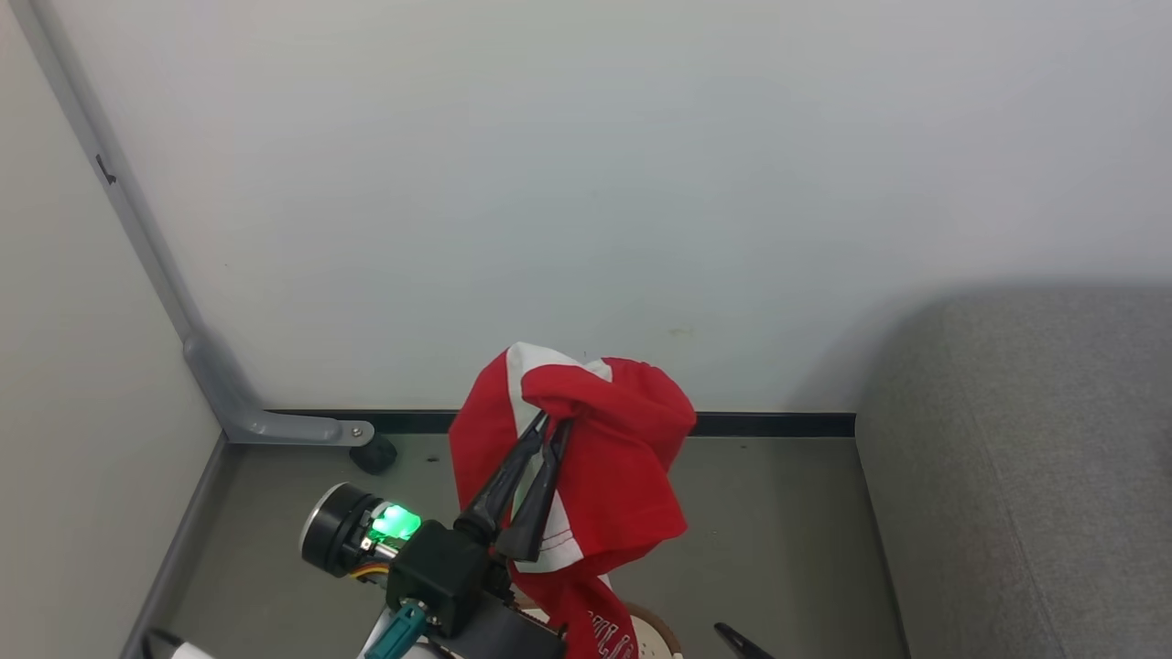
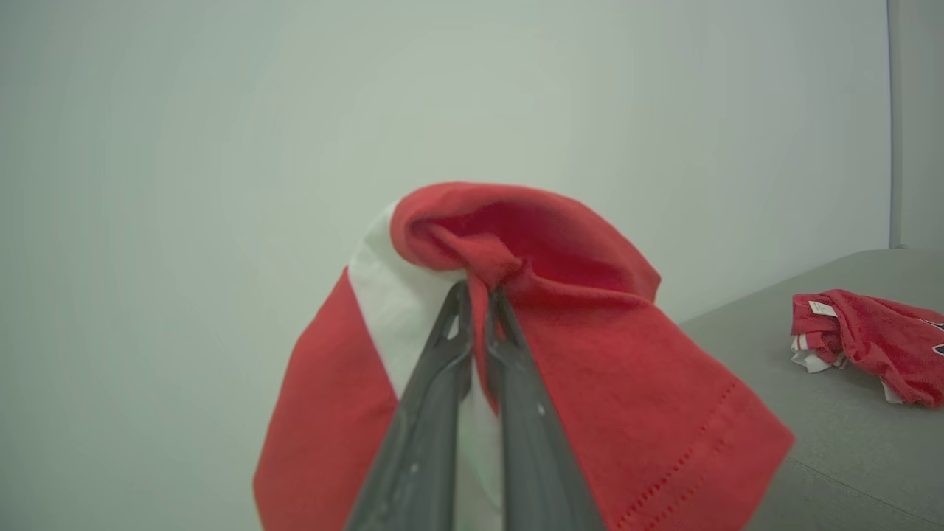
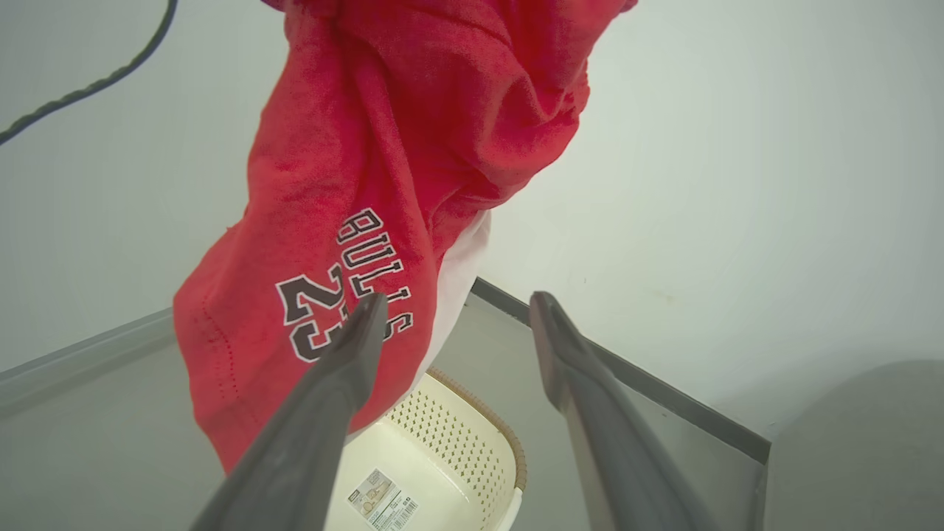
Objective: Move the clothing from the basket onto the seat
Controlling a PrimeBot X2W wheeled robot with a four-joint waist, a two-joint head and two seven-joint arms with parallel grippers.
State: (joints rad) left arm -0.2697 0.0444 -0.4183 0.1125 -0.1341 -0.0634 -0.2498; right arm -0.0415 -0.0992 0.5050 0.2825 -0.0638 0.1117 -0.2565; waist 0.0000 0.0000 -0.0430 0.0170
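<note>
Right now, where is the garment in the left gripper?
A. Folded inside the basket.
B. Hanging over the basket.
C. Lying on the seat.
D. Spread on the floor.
B: the left gripper pinches the garment, which hangs over the basket.

We cannot see the fingertips of the left gripper (image 2: 478,289): they are buried in a fold at the top of the red garment (image 1: 604,467). In the head view the garment's lower end runs off the bottom edge, its lettering there too small to read. Below the garment, the basket (image 3: 442,450) is partly covered by cloth and cut by the frame; we cannot read its label (image 3: 382,499). A finger of the right gripper (image 3: 457,313) hides part of the garment's number. Right of the garment, the seat (image 1: 1025,476) runs out of frame, as does a second garment (image 2: 870,343) lying on it.
</note>
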